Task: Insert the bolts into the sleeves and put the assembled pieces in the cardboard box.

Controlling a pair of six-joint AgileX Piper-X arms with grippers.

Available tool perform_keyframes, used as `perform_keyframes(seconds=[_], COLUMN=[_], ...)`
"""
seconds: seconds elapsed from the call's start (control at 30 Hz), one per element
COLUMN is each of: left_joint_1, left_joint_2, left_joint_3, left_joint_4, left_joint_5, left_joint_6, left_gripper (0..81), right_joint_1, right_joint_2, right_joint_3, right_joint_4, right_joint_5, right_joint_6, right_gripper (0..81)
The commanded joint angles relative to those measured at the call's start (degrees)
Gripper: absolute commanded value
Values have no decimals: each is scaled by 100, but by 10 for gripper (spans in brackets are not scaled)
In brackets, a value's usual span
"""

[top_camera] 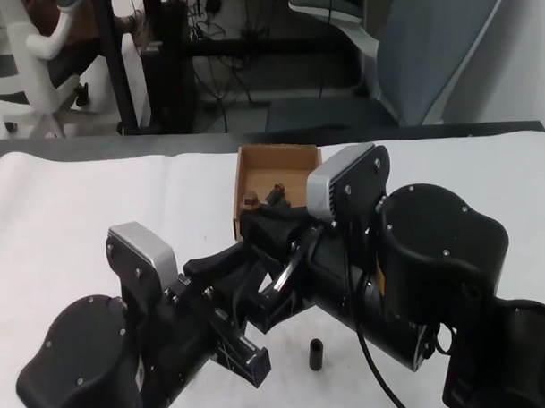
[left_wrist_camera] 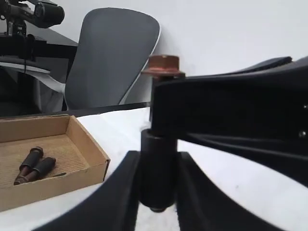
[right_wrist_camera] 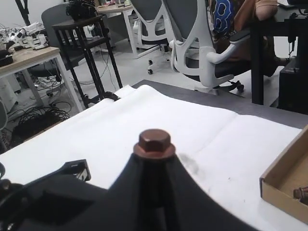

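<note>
1. Sleeve (left_wrist_camera: 156, 178) — clamped upright in our left gripper (left_wrist_camera: 159, 156).
2. Bolt (right_wrist_camera: 154, 143) — pinched in our right gripper (right_wrist_camera: 154, 163), directly above the sleeve; we keep axes aligned, press straight down.
3. Cardboard box (left_wrist_camera: 72, 178): beside the left gripper.

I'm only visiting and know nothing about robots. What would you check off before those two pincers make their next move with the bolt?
1. Left pincer grips the black sleeve: ok.
2. Right pincer grips the bolt under its head: ok.
3. Bolt stands in line over the sleeve: ok, seen from the left wrist.
4. Bolt pushed fully home: cannot tell; the right pincer hides the shank.
5. Cardboard box has room: ok; two assembled pieces lie in it, with bare floor beside them.
6. Spare sleeve on the bench stands apart from both arms: ok.
</note>
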Motion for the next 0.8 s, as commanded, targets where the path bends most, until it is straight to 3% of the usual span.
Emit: perform_keyframes(seconds=[0.0, 0.07, 0.1, 0.13, 0.2, 0.23, 0.43, 0.5, 0.63, 0.67, 0.77], left_joint_1=[-16, -16, -16, -16, -16, -16, 410, 674, 1080, 1301, 1395], left_joint_2=[-12, -12, -12, -12, -12, -12, -12, -12, 64, 358, 761], left_joint_3=[-47, -47, -47, -47, -47, -47, -364, -658, -1552, -2290, -2903], left_joint_4=[-207, -207, -207, -207, -207, -207, 501, 1166, 2640, 3362, 3606], left_joint_5=[-155, -155, -155, -155, -155, -155, -91, 223, 798, 1204, 1618], left_joint_6=[26, 26, 26, 26, 49, 50, -41, -48, 34, 219, 104], left_gripper=[18, 18, 18, 18, 18, 18, 18, 18, 18, 18, 18], right_joint_1=[31, 29, 29, 29, 29, 29, 29, 29, 29, 29, 56], right_joint_2=[-27, -27, -38, -45, -134, -187, -1035, -1261, -1305, -1139, -883], right_joint_3=[10, 10, 10, 10, 10, 10, 10, 10, 67, 259, 735], right_joint_4=[158, 271, 284, 283, 283, 283, 1335, 2172, 3628, 3458, 2630], right_joint_5=[-20, -226, -339, -339, -157, 5, 345, 681, 1154, 1171, 1580], right_joint_6=[17, 34, 111, 117, 161, 177, 237, 237, -122, -242, -199], right_gripper=[4, 53, 147, 252, 602, 700, 700, 643, 643, 643, 643])
